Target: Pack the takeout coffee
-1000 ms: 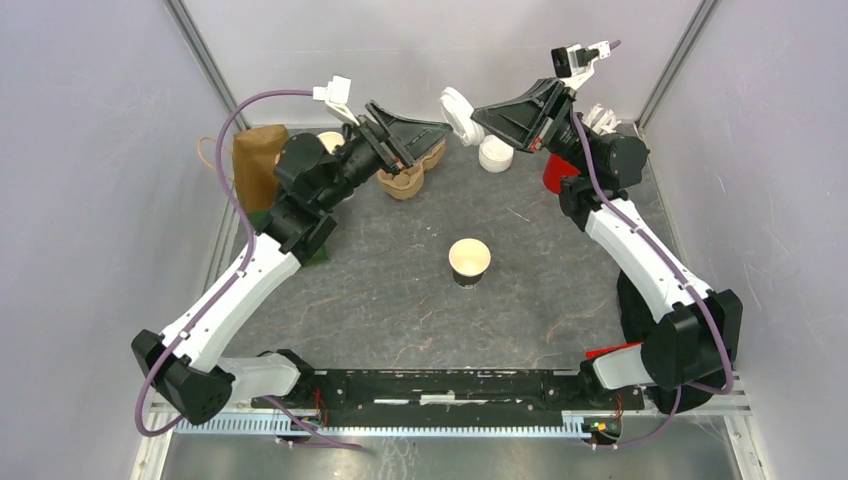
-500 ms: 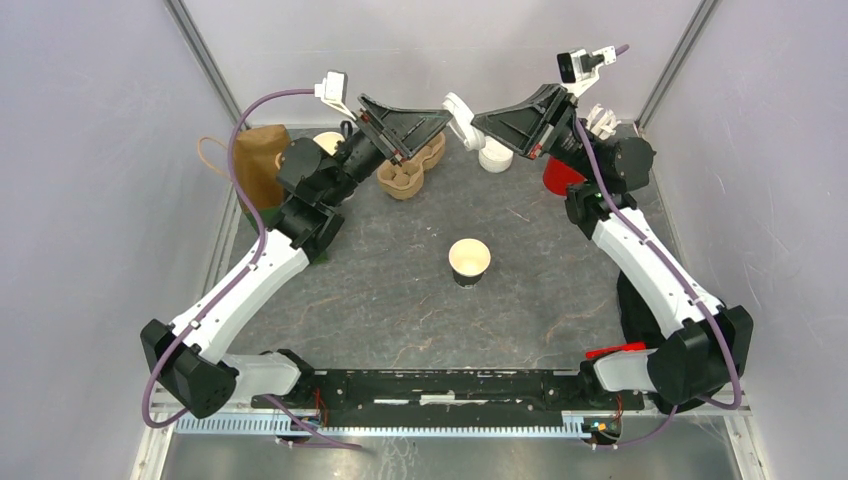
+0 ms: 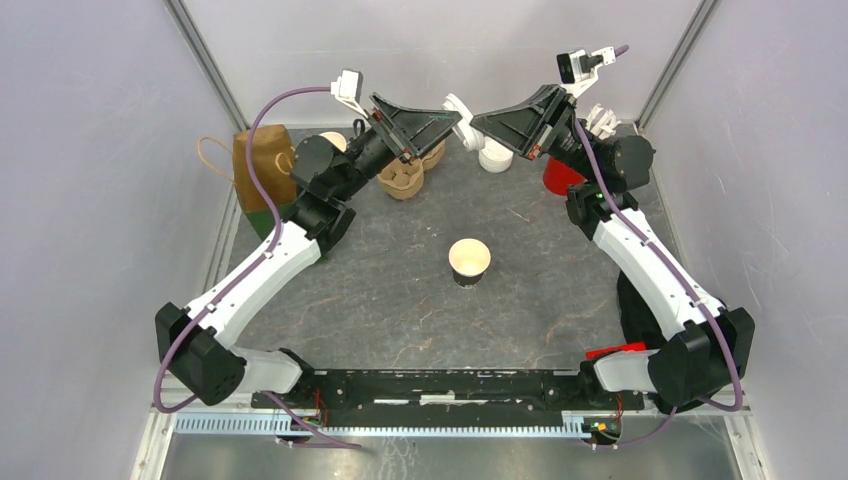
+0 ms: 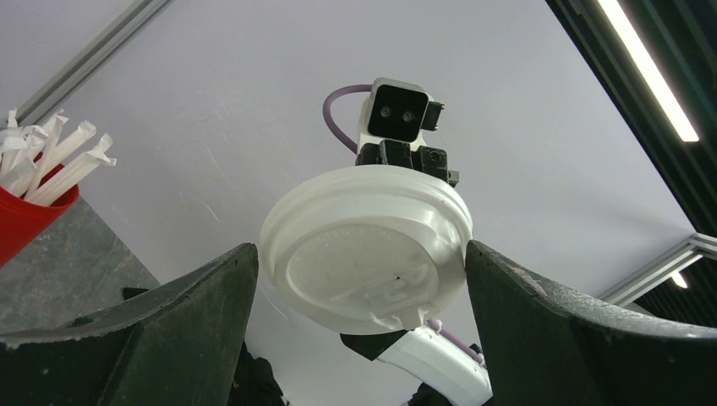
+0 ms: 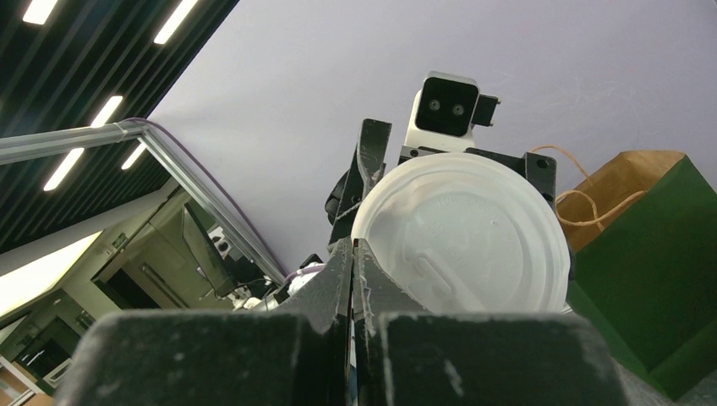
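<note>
Standing open at the middle of the table, a shade toward 3 o'clock, is the dark cup (image 3: 469,260) with no lid on it. Up at 12 o'clock, raised above the table, the right gripper (image 5: 353,254) has its fingers pressed together on the rim of a white lid (image 5: 461,233). The left gripper (image 4: 362,249) faces it with its fingers wide apart, one on each side of the lid and not touching it. It looks like a handover that has yet to happen. A brown bag (image 3: 258,165) stands at 10 o'clock, and a pulp carrier (image 3: 405,178) and a lid stack (image 3: 495,155) sit near 12. Judging from this, little is done: one lid is picked up. Capping the cup and packing it, likely into the carrier or bag, are left.
</note>
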You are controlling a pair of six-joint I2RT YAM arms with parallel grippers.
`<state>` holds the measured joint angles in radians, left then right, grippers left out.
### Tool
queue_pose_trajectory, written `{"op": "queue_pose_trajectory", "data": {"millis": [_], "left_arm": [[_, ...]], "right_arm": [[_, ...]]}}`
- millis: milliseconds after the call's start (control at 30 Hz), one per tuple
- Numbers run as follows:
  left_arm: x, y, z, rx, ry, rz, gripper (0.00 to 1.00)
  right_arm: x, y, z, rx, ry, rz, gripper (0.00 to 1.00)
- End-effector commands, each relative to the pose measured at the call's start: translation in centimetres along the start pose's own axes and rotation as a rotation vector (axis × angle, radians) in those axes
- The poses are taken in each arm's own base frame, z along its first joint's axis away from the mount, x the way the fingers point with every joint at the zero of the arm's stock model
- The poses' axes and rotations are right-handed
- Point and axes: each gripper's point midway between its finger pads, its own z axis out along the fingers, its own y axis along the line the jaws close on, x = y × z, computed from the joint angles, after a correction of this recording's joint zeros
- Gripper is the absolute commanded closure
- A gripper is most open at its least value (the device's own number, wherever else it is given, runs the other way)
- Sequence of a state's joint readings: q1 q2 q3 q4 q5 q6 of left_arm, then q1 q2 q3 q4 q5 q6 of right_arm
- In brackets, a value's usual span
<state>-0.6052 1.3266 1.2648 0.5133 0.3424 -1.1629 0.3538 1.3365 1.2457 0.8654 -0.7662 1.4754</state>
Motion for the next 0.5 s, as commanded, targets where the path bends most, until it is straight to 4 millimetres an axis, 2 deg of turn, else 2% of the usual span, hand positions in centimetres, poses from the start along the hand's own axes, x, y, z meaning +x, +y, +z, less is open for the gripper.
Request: {"op": "queue_pose_trajectory", "data": {"millis": [0,300,467], "left_arm": [[-0.1,-1.5,-0.1,0.066,0.003,-0.019,0.04],[0.3,-0.9,-0.1,0.053,0.014,-0.038,0.13],[0.4,-0.8,0.0,0.046,0.019,-0.041,0.05]], "right_arm": [[-0.4,0.4,0.3,-0.006,-0.021,-0.011,1.0],[-0.3,-0.7,0.2,0.041,-0.02,-0.013,1.0],[-0.3,-1.3,0.3,0.061,-0.018,-0.015,1.0]]}}
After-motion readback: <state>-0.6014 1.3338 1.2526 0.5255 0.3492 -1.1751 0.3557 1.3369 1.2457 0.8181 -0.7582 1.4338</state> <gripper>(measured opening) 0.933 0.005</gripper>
